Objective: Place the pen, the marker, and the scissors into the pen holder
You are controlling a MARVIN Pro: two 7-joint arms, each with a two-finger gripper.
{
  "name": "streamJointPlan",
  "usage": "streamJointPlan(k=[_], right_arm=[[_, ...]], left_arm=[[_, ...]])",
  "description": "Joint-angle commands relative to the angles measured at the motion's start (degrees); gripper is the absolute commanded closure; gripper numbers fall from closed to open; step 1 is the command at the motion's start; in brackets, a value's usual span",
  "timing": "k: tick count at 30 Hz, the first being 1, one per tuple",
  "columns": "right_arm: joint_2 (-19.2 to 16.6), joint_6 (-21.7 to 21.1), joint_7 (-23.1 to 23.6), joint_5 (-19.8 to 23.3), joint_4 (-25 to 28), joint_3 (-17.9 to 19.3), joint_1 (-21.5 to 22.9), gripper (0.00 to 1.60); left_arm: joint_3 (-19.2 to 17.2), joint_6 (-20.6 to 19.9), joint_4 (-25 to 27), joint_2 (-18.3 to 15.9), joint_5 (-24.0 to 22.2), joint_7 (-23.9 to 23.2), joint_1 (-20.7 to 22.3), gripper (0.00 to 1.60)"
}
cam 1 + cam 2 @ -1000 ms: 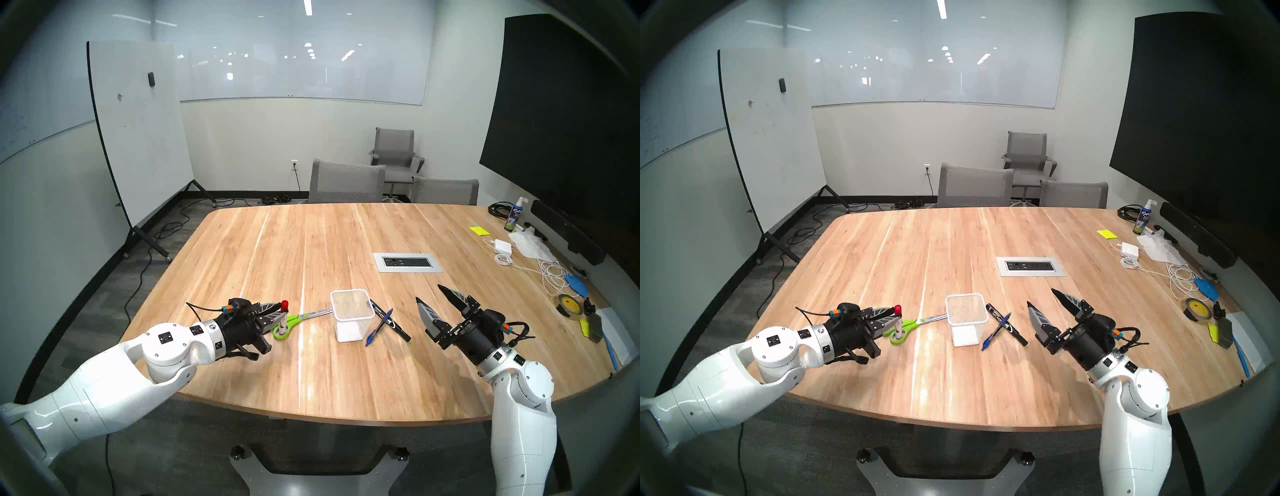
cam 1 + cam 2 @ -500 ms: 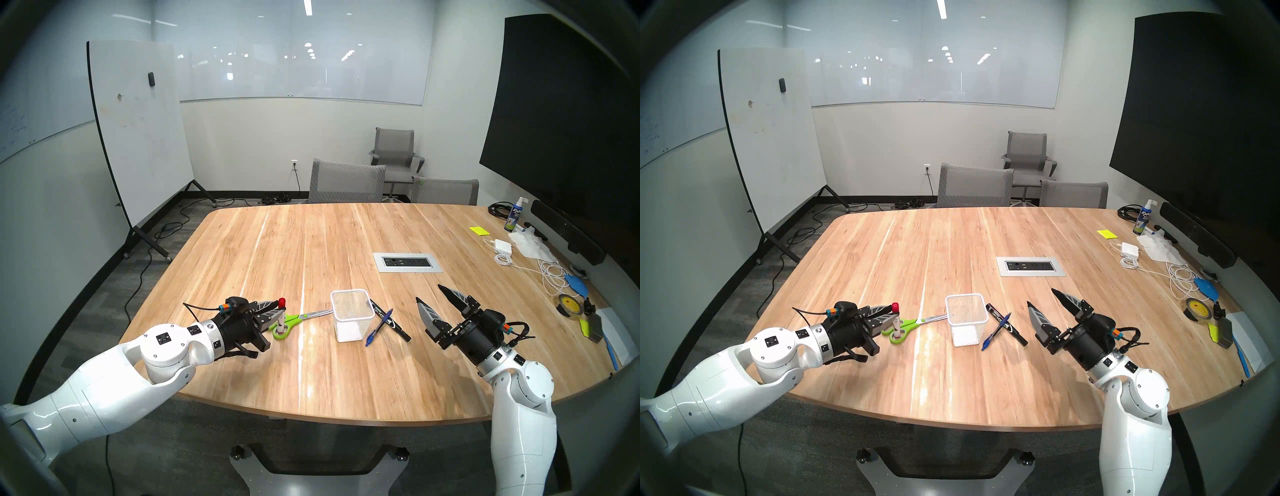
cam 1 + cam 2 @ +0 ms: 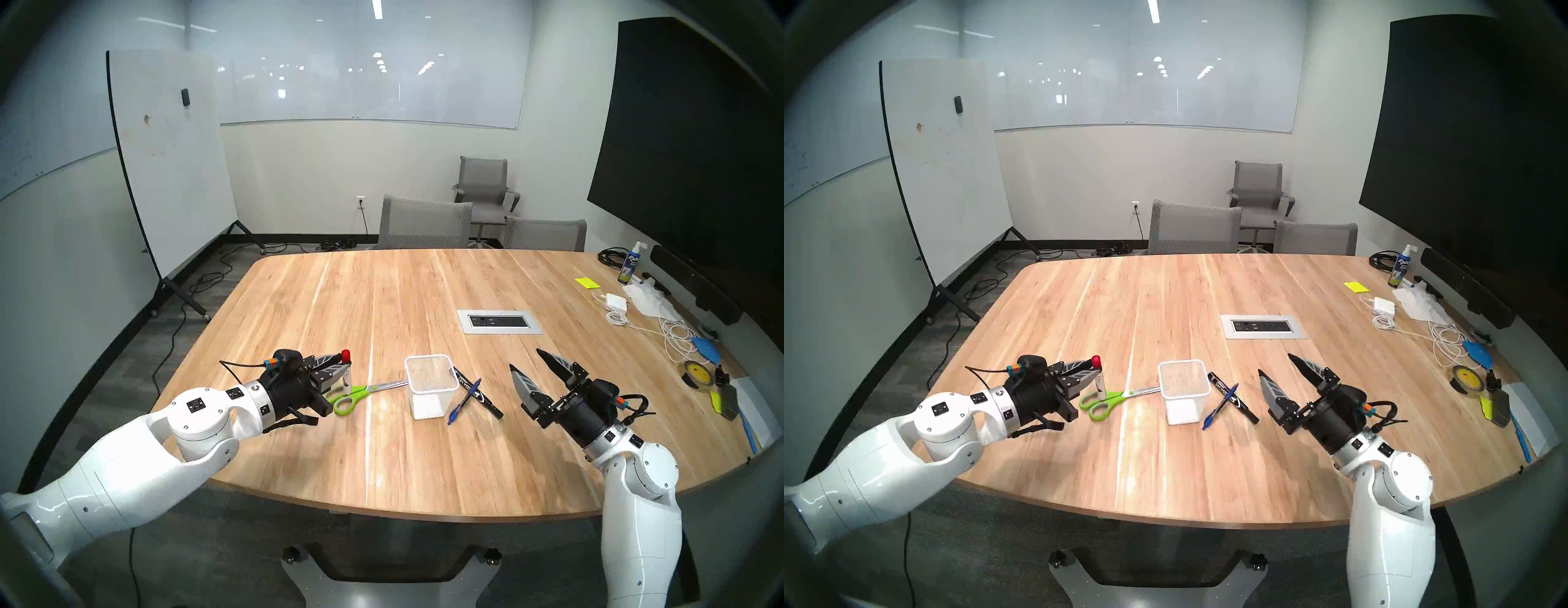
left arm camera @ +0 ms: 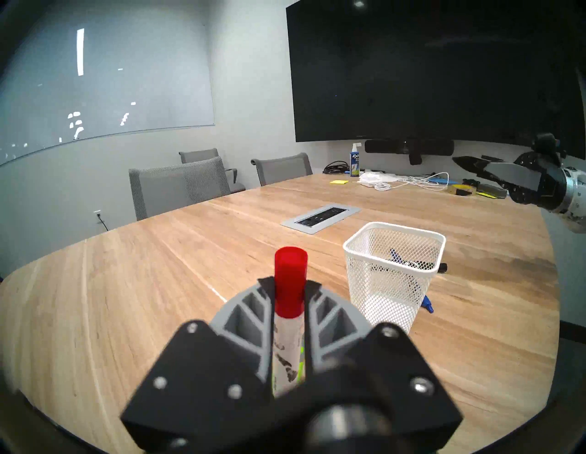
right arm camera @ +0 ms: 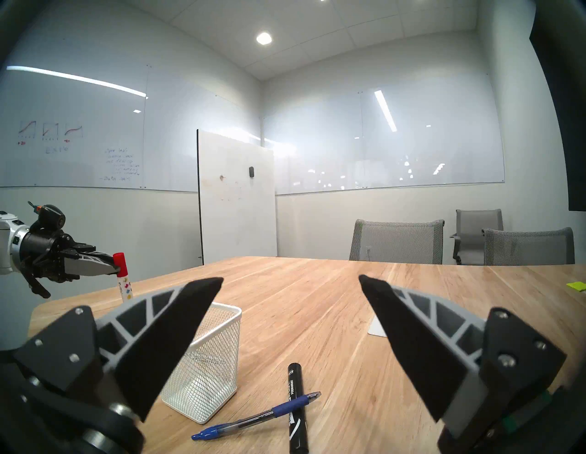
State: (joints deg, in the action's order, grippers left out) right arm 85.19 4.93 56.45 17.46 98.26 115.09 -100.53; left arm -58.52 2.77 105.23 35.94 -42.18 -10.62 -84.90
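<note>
Leftmost, the left gripper point(image 3: 339, 366) stays clamped on a red-capped marker point(image 3: 346, 368), which now hangs upright clear of the scissors point(image 3: 354, 394) it stood on a second ago; the lift is still going on, and carrying it right to the pen holder point(image 3: 432, 385) looks next. Right of the empty holder the pen point(image 3: 464, 401) lies across a black marker point(image 3: 477, 392). Rightmost, the right gripper point(image 3: 531, 369) waits unmoved, fingers spread, holding nothing.

On the table point(image 3: 382, 458) the pen holder point(image 3: 430, 388) stands mid-front — scissors point(image 3: 360, 392) to its left, tips toward it; pen point(image 3: 464, 401) lying across a marker point(image 3: 477, 392) to its right. Another marker point(image 3: 346, 368) hangs upright above the scissors' handles.
</note>
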Motion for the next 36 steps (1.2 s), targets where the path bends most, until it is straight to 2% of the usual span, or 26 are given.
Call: streamJointPlan(k=[1,11,36], right_arm=[[0.0,-0.1,0.0,0.2,1.0,-0.1,0.5,0.0],[0.1,-0.1,0.0,0.2,1.0,0.0,0.5,0.0],[0.3,-0.1,0.2,0.0,1.0,0.1,0.6,0.0]], left_arm=[[-1.1,-1.0,3.5,-0.6,-1.4,0.2,0.5,1.6],[-2.4,-3.7,7.8,-2.8,-2.5,1.0,1.3,1.6],[-3.0,-5.6,13.3,-3.9,-3.9,3.6,2.0,1.6]])
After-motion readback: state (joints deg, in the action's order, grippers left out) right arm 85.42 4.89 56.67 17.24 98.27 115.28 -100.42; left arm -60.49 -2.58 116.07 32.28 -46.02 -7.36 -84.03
